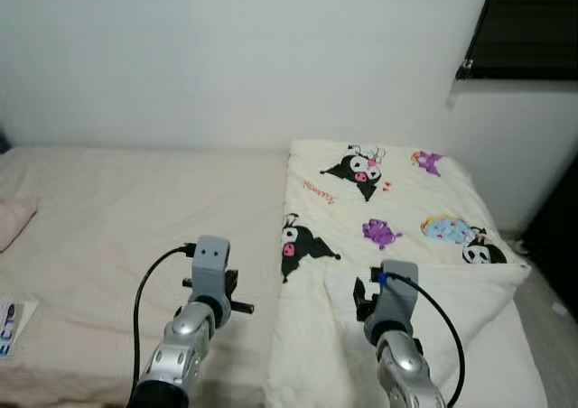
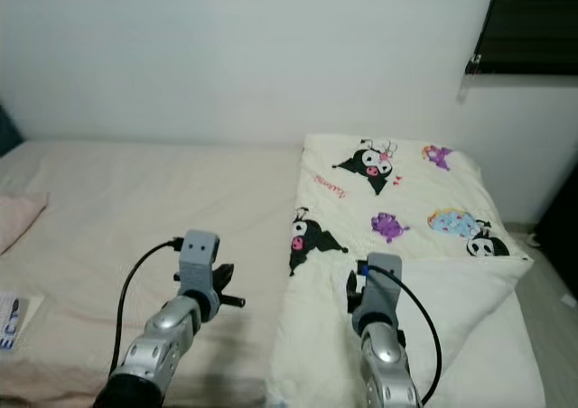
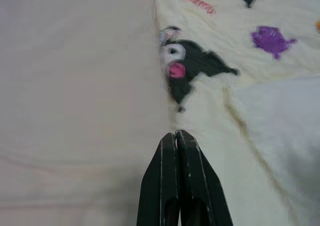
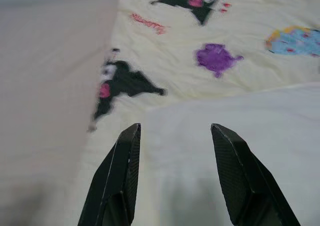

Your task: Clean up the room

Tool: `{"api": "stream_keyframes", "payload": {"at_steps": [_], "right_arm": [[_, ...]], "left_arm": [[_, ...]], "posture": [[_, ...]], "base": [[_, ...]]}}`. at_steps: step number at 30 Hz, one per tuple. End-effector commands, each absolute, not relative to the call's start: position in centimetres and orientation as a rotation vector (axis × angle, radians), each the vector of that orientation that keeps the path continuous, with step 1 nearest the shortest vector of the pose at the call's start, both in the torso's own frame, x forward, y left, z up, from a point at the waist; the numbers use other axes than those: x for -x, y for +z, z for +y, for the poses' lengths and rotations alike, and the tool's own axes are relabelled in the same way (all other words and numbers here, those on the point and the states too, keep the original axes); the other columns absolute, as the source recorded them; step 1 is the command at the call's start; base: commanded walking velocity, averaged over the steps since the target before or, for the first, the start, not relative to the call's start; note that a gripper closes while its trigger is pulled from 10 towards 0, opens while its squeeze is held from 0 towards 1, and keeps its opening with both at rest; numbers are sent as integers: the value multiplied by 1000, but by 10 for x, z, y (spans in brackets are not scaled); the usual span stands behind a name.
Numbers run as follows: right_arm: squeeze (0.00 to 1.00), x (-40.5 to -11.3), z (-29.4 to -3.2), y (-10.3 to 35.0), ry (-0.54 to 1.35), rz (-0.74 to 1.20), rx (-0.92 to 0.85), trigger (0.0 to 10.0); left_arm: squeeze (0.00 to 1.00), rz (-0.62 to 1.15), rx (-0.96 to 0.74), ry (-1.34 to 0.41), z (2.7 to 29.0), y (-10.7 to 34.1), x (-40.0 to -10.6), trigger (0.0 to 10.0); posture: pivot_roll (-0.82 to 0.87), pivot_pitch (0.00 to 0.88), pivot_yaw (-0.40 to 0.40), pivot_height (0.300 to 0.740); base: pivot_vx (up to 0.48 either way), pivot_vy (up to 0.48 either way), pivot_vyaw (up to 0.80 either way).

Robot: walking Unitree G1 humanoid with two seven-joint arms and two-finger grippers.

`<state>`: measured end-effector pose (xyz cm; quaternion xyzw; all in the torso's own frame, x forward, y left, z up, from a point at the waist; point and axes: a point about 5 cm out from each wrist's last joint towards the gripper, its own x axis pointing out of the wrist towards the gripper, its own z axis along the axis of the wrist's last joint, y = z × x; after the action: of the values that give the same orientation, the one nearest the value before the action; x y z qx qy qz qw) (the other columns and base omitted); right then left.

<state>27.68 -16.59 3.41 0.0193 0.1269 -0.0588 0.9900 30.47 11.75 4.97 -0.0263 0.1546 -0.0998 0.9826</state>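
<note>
A cream blanket (image 1: pixel 379 200) printed with black cartoon characters, purple and blue figures lies folded over the right half of the bed (image 1: pixel 135 209). Its near corner is turned back, showing a plain white underside (image 1: pixel 461 291). My left gripper (image 3: pixel 176 134) is shut with nothing in it and hovers over the beige sheet just beside the blanket's left edge (image 3: pixel 167 101). Over the turned-back white part (image 4: pixel 225 131), my right gripper (image 4: pixel 175 128) stands open, nothing between its fingers.
A pink pillow (image 1: pixel 13 220) lies at the bed's far left, with a white and blue packet (image 1: pixel 11 322) nearer on the sheet. A white wall runs behind the bed. A dark window blind (image 1: pixel 533 24) hangs at the top right, above grey floor (image 1: pixel 555 304).
</note>
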Motion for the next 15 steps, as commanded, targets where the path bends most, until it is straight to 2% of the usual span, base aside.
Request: {"api": "stream_keyframes", "payload": {"at_steps": [1,10,15], "right_arm": [[0,-279,-164,37,-113,246,-41,10000],[0,-277,-166,37,-121,243,-40,10000],[0,-275,-168,36,-130,243,-42,10000]], "left_arm": [[0,314,40,-201,118,50,-306,10000],[0,304,35,-230,115,52,-307,10000],[0,338,19,-274,111,49,-307,10000]], "posture": [[-61,0,8,740],[-71,0,20,740],[-69,0,27,740]], "base": [[0,-480,0],[0,-447,0],[0,470,0]]}}
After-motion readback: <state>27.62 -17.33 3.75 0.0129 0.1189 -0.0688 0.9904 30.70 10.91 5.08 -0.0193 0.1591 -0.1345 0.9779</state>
